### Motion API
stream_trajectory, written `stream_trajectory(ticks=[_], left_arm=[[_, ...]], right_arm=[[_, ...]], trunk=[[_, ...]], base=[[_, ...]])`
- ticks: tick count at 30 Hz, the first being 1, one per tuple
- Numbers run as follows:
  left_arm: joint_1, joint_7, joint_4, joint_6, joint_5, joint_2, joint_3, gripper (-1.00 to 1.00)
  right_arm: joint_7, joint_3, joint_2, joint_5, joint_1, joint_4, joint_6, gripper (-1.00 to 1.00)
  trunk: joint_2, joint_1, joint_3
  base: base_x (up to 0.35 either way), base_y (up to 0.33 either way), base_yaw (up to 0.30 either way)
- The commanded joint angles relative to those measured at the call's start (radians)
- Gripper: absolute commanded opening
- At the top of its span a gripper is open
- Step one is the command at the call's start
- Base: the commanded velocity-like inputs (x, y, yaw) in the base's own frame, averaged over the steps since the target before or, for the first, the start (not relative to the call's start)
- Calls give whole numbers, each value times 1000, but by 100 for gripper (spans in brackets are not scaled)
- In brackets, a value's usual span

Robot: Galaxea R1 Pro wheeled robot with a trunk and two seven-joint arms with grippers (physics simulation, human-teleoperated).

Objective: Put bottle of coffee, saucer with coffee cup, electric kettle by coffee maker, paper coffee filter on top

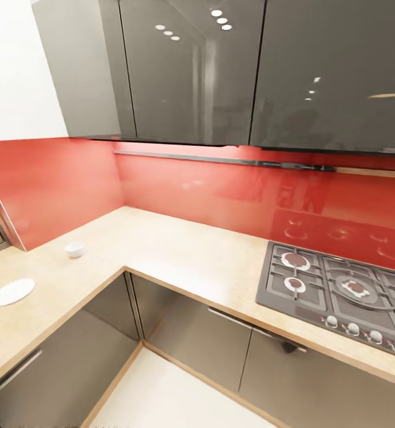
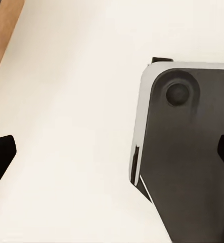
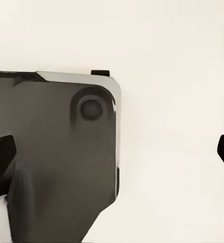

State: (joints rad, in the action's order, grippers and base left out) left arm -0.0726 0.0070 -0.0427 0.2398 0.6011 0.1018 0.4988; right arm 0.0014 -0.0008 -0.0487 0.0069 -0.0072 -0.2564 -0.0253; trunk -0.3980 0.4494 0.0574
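Hanging over pale floor (image 2: pixel 81 126) | left gripper (image 2: pixel 112 152) wide | right gripper (image 3: pixel 117 152) wide, seemingly empty

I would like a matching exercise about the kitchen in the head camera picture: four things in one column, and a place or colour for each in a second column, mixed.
Things:
1. coffee cup
2. saucer
3. gas hob
4. backsplash

Descriptions:
A. glossy red
B. set into the kitchen countertop at the right
C. flat white, near the left edge of the picture
D. small, white, close to the left red wall

Pairs: 1-D, 2-C, 3-B, 4-A
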Motion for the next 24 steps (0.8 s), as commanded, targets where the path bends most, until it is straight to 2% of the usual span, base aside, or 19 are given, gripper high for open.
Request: stream_trajectory(ticks=[1, 5, 24], left_arm=[[-2, -1, -3, 5, 4, 0, 7, 100], [-2, -3, -3, 4, 2, -4, 6, 100], [-1, -4, -2, 4, 3, -8, 6, 100]], right_arm=[[1, -1, -10, -1, -1, 0, -3, 100], [2, -1, -24, -2, -1, 0, -4, 100], [0, 0, -22, -2, -1, 2, -4, 100]], trunk=[[-2, 1, 1], [-2, 1, -3], [-2, 1, -20]], base=[[0, 0, 225], [0, 0, 228], [0, 0, 230]])
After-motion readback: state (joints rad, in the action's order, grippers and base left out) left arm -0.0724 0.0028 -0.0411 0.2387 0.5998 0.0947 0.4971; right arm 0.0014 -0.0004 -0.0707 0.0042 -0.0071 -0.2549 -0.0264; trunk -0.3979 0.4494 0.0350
